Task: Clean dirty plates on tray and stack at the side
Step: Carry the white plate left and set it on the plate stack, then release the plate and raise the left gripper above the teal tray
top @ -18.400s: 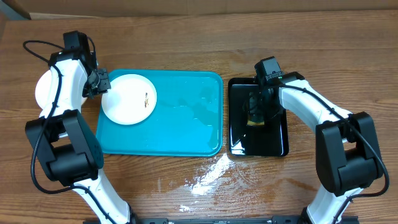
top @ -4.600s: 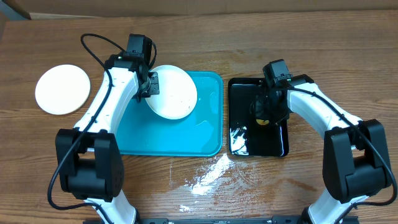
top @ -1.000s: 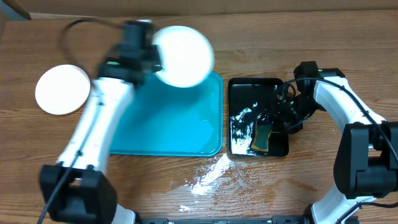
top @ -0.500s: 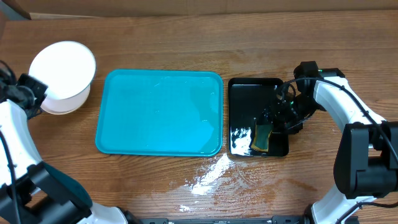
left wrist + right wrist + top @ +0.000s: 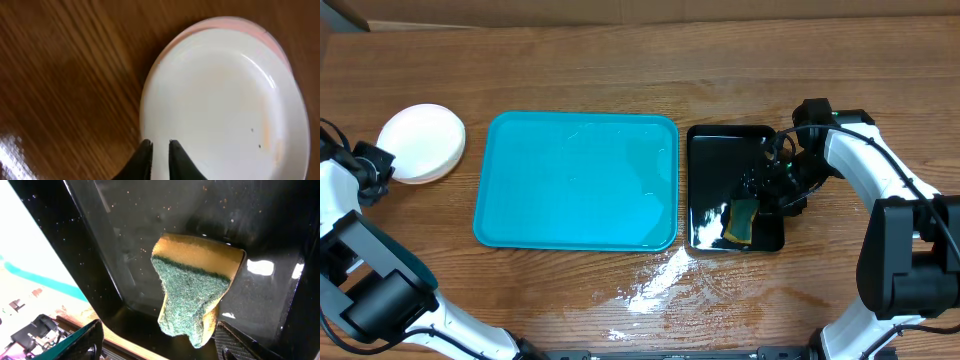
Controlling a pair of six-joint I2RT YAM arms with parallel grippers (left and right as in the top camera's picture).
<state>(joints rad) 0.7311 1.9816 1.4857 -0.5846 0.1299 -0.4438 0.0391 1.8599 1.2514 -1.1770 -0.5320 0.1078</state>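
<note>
A white plate [image 5: 220,105] with a few dark specks lies on top of another plate whose rim [image 5: 260,32] peeks out behind it. The stack [image 5: 420,143] sits on the table left of the turquoise tray [image 5: 576,180], which holds no plates. My left gripper [image 5: 160,145] [image 5: 380,162] straddles the top plate's near rim, its tips a narrow gap apart. My right gripper [image 5: 159,330] [image 5: 770,196] hangs wide open over a yellow-and-green sponge [image 5: 192,292] lying in the black tray [image 5: 710,160]. The sponge's lower corner sits close to the right finger.
The black tray lies just right of the turquoise tray, wet and glossy, with the sponge [image 5: 742,221] at its front right. A puddle of water [image 5: 655,282] glistens on the wood in front of the two trays.
My left arm swung the white plate from above the tray's far edge to the left and set it on the stack; its jaws narrowed slightly. My right jaws widened over the sponge.
</note>
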